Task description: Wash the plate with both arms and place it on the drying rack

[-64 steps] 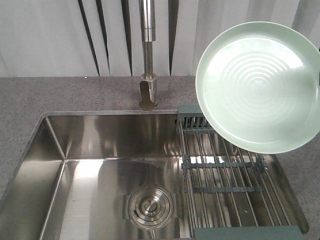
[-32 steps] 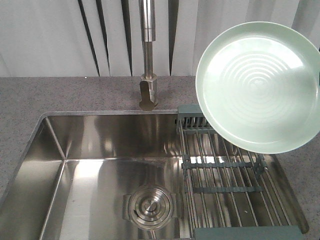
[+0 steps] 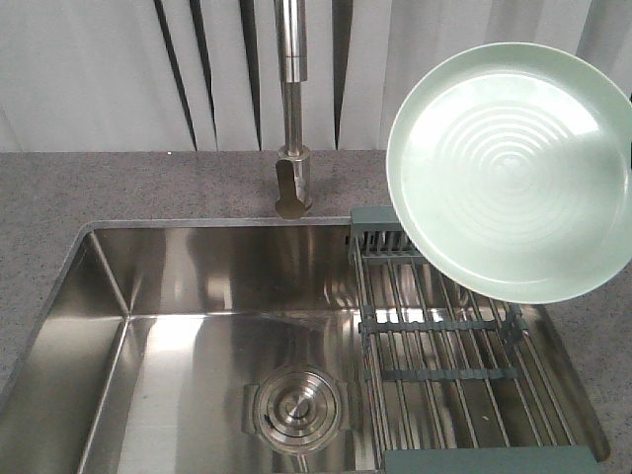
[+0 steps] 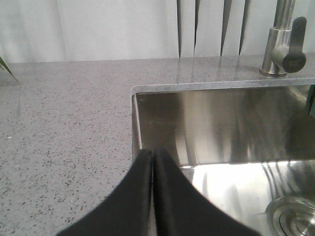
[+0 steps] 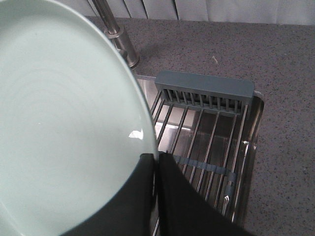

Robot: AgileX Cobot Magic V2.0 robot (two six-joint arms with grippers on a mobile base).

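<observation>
The pale mint-green plate hangs tilted in the air at the right, its ringed top face toward the front camera, above the far end of the drying rack. In the right wrist view the plate fills the left half, and my right gripper is shut on its rim, one finger on each face. The steel rods and grey-teal end piece of the rack lie below it. My left gripper is shut on nothing, over the sink's left front corner. Neither arm appears in the front view.
The steel sink has a round drain strainer at its bottom. A tall steel faucet stands behind it, also showing as a faucet in the left wrist view. Speckled grey countertop surrounds the sink.
</observation>
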